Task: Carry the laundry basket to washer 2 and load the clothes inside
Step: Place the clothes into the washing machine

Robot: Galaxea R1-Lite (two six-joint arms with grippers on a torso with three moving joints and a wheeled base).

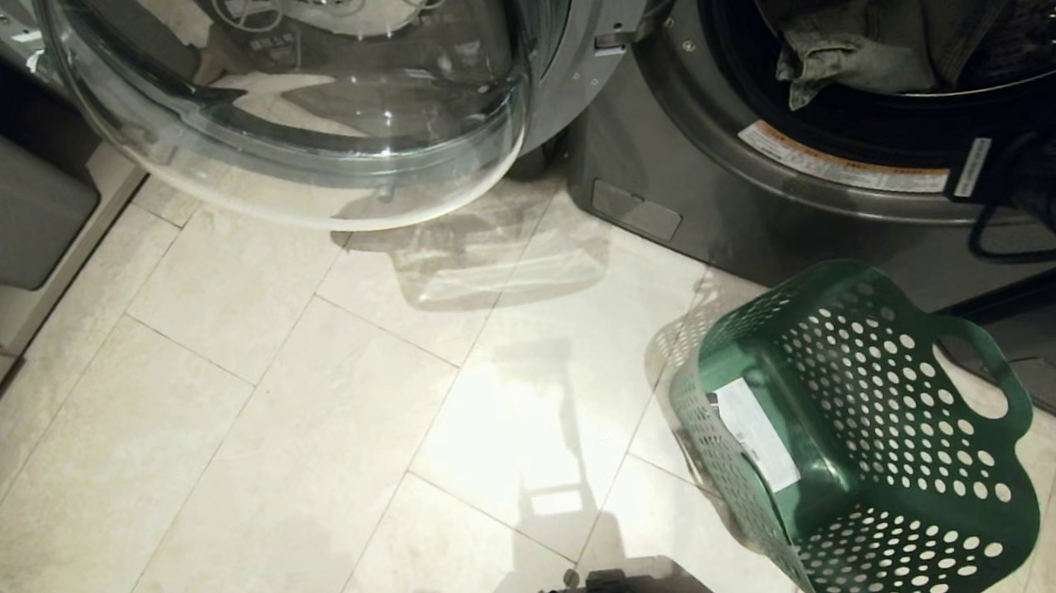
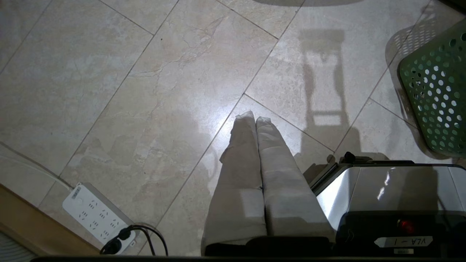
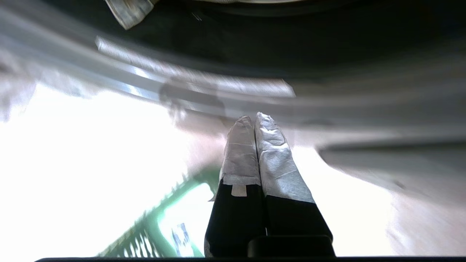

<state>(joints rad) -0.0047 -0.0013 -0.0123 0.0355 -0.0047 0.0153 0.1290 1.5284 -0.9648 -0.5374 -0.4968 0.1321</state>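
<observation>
One garment, the clothes (image 1: 870,43), lay crumpled inside the drum of washer 2 (image 1: 672,158), just behind the lower lip of the opening, its pale bulk stretched roughly across the mouth instead of pointing into the drum. No "2" label showed in any view, so the washer's number could not be checked. Below the opening and a little toward the robot, the laundry basket (image 1: 915,491) stood tipped on the tiled floor (image 1: 251,421), its mouth turned up toward the camera, its stickered base facing the robot's left, nothing visible inside it.

Right of the drum mouth, at the edge of the head view, a dark arm and cable showed. Through the wrist camera, the right gripper (image 3: 255,118) had its two taped fingers pressed together, gripping nothing, tips aimed at the washer's lower rim with the basket's green edge beneath them. By my reading, the clothes lay up and beyond those fingertips, inside the drum, and this arm was much the nearer to them.

Far from all that, the left gripper (image 2: 255,118) hung parked over bare tile beside the robot's base (image 2: 382,193), fingers likewise closed and empty. Washer 2's glass door (image 1: 294,114) stood swung open on the left.
</observation>
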